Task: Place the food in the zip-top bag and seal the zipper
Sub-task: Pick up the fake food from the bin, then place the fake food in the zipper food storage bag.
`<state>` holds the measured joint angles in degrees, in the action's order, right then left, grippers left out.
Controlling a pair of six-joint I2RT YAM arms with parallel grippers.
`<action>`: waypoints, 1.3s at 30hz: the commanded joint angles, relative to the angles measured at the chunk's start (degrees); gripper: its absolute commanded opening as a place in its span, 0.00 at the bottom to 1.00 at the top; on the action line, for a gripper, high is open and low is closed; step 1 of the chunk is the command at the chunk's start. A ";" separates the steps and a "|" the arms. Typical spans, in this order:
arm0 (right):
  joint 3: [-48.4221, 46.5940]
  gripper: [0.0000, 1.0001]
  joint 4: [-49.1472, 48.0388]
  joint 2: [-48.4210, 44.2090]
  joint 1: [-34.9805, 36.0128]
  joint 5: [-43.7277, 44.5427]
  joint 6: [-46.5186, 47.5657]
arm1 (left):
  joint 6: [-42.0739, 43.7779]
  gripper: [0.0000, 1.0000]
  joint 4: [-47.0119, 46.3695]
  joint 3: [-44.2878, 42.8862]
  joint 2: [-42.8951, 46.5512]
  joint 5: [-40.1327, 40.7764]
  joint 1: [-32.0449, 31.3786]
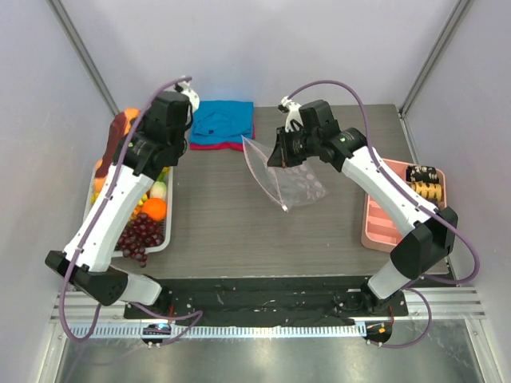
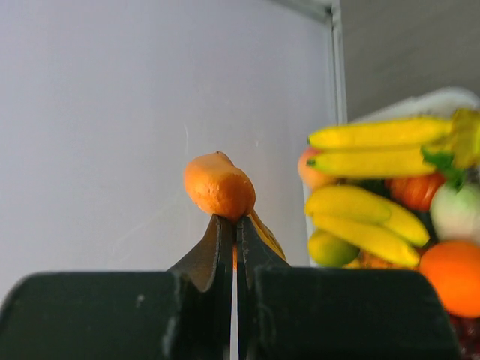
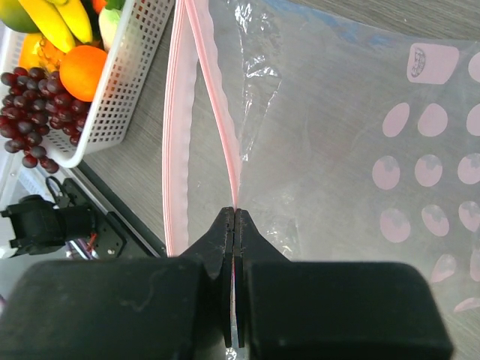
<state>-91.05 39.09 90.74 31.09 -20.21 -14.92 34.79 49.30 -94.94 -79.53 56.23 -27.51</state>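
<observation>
Grey table (image 1: 223, 231); left fingers (image 2: 216, 247) tight on half-hidden carrot piece (image 2: 219, 186) — right fingers (image 3: 221, 241) tight on zipper (image 3: 214, 97); bag (image 3: 337, 150) cropped

We see the zip-top bag (image 1: 297, 182), clear with pale pink dots, held by its mouth near mid-table. Its pink zipper (image 3: 214, 90) is parted, with one lip pinched in the right gripper (image 3: 235, 217). An orange carrot-like piece (image 2: 219, 186) sits clamped in the left gripper (image 2: 235, 225). The bananas (image 2: 375, 150), a round orange (image 1: 154, 208) and dark grapes (image 1: 140, 233) lie in the white basket (image 3: 127, 75) at the left.
</observation>
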 commanded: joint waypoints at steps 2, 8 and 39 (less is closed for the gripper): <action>-3.87 0.01 -4.71 -2.14 -0.24 -2.99 -5.46 | -5.33 0.00 9.22 -19.99 -6.33 -11.89 -2.72; -5.46 0.01 -9.47 -1.45 -0.24 -4.31 -12.40 | -16.75 0.00 13.63 -39.08 -13.02 -25.96 -5.01; -7.48 0.01 -17.91 6.64 1.87 -5.72 -29.64 | -46.04 0.01 -16.87 -37.16 -3.26 -44.80 -9.32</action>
<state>-94.63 23.73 96.62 32.08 -26.68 -43.81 -9.89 38.13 -130.69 -82.78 11.27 -35.66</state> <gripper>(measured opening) 0.016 0.024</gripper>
